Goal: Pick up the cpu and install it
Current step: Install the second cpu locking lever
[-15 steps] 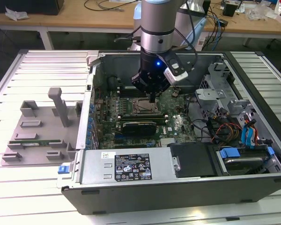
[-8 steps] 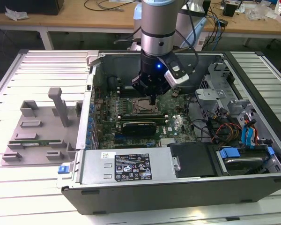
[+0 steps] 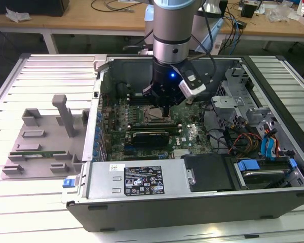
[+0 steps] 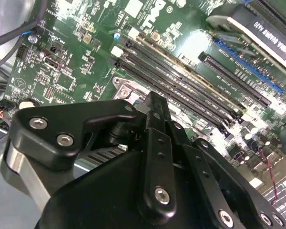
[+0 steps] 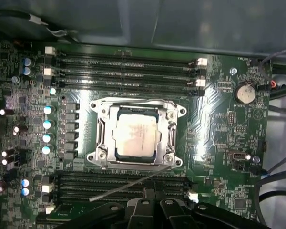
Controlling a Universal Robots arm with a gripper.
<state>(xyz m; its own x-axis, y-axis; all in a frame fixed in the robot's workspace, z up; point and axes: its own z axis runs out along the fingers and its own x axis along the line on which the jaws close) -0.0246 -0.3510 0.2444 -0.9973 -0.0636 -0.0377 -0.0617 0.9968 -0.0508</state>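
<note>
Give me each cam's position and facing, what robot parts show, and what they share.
Exterior view: off the arm, raised, looking down into the open computer case; shows the arm and gripper above the motherboard.
First wrist view: looks straight down at the cpu in its socket; gripper linkage at the frame edge.
Second wrist view: oblique across the memory slots, past the gripper body.
Shared: the green motherboard; cpu in exterior and first wrist views.
</note>
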